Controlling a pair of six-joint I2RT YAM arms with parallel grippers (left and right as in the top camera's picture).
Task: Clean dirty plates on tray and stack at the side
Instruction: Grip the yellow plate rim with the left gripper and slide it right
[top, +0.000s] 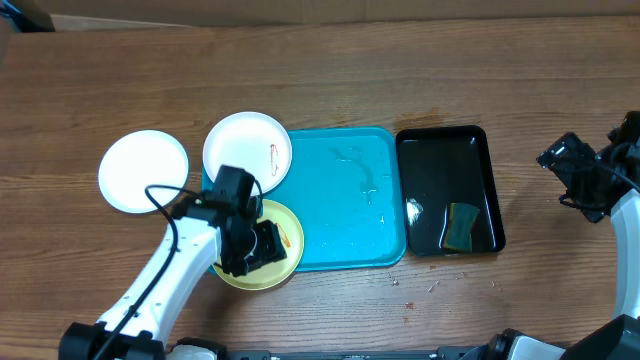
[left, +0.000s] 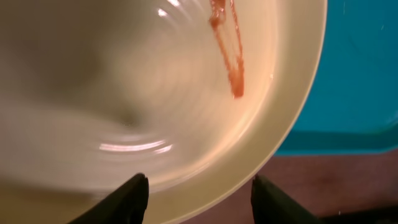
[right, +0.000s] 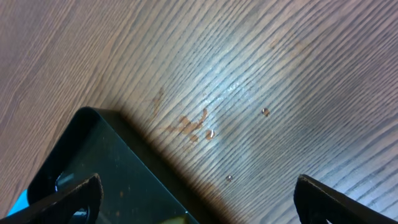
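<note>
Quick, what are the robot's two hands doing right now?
Left gripper: open, empty, over the yellow-green plate.
Right gripper: open, empty, above the table by the black tray.

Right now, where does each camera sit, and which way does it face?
Overhead: above the table, facing straight down on turquoise tray, black tray and yellow-green plate; left arm and right arm show.
Left wrist: on the left arm, facing down close onto that plate; left fingers at the bottom.
Right wrist: on the right arm, facing down on the table and black tray corner; right fingers in both lower corners.
Shared: overhead and left wrist both show the plate and turquoise tray.
</note>
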